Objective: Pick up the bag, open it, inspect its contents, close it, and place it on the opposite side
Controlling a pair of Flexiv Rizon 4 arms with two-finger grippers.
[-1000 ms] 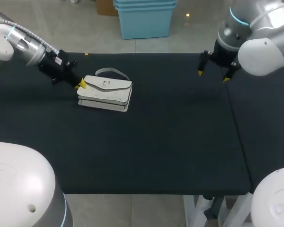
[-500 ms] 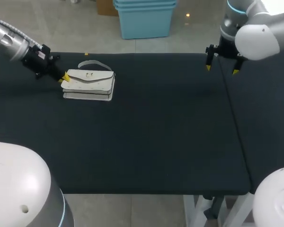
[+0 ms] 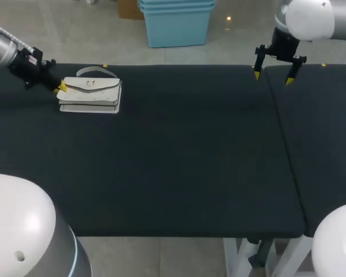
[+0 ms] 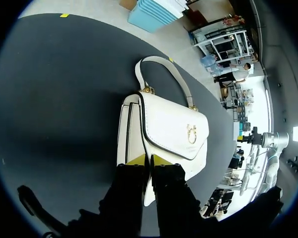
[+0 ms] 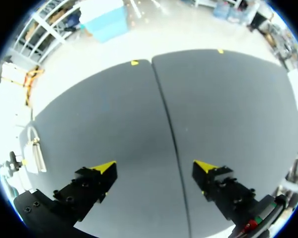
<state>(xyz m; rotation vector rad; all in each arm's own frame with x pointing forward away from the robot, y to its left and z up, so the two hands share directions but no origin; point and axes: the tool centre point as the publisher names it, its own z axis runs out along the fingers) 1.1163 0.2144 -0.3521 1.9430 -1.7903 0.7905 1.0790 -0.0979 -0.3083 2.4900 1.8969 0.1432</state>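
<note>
The black tabletop carries the white bag flat near its far left corner, with its flap shut and its strap lying on the far side. The left hand is narrowed onto the bag's end, pinching a thin edge (a slim hold, likely to slip). The bag is best handled low and slowly, without twisting. The right hand hangs with its fingers wide over the far right, well apart from the bag.

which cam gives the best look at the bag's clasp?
Left wrist view: the bag is large in the middle, gold clasp and handle clear, left gripper pinching its end. Head view shows it small, clasp barely visible. Right wrist view catches only a sliver.
</note>
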